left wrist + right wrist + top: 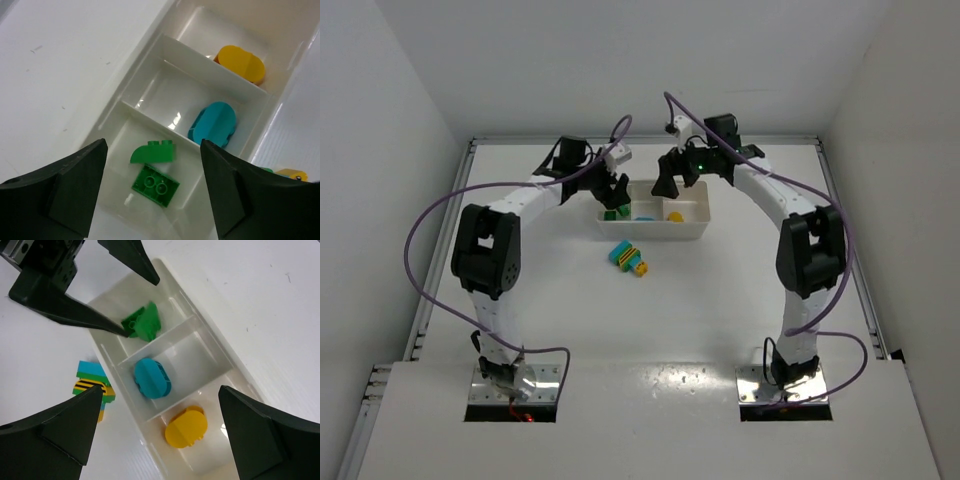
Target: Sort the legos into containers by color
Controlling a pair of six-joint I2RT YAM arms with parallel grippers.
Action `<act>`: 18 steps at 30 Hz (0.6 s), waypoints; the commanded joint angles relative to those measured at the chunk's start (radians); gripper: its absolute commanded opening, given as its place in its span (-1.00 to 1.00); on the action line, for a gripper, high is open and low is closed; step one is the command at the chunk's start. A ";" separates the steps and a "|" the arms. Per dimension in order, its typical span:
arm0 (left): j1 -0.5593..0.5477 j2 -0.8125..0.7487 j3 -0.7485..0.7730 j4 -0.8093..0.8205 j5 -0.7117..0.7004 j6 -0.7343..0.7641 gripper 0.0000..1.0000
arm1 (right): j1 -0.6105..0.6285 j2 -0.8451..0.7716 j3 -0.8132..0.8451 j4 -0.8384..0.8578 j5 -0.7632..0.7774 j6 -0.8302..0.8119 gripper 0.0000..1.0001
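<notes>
The white tray [690,231] has three compartments in a row. Two green bricks [155,186] lie in the left one, a cyan brick [213,124] in the middle one and a yellow brick [241,63] in the right one. A multicoloured clump [628,257] of cyan, green and yellow bricks lies on the table in front of the tray. My left gripper [613,190] is open and empty above the green compartment [152,165]. My right gripper [678,180] is open and empty above the tray's right half [160,390].
In the right wrist view the clump [92,385] lies just beside the tray's near wall, and the left gripper's fingers [75,310] hang over the green bricks [142,322]. White walls enclose the table on three sides.
</notes>
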 commanded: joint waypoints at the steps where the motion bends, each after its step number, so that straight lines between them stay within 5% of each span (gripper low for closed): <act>1: -0.023 -0.008 0.040 -0.014 0.015 0.023 0.66 | -0.030 -0.061 -0.049 0.042 -0.003 0.019 0.98; 5: -0.032 -0.046 0.040 0.036 0.015 -0.050 0.84 | -0.050 -0.110 -0.096 0.006 -0.070 0.010 0.98; 11: -0.044 -0.246 -0.112 0.304 -0.243 -0.233 0.86 | 0.017 -0.294 -0.322 -0.059 -0.174 -0.209 0.92; 18: -0.091 -0.413 -0.064 0.107 -0.641 -0.326 0.86 | 0.082 -0.356 -0.444 -0.096 -0.216 -0.220 0.79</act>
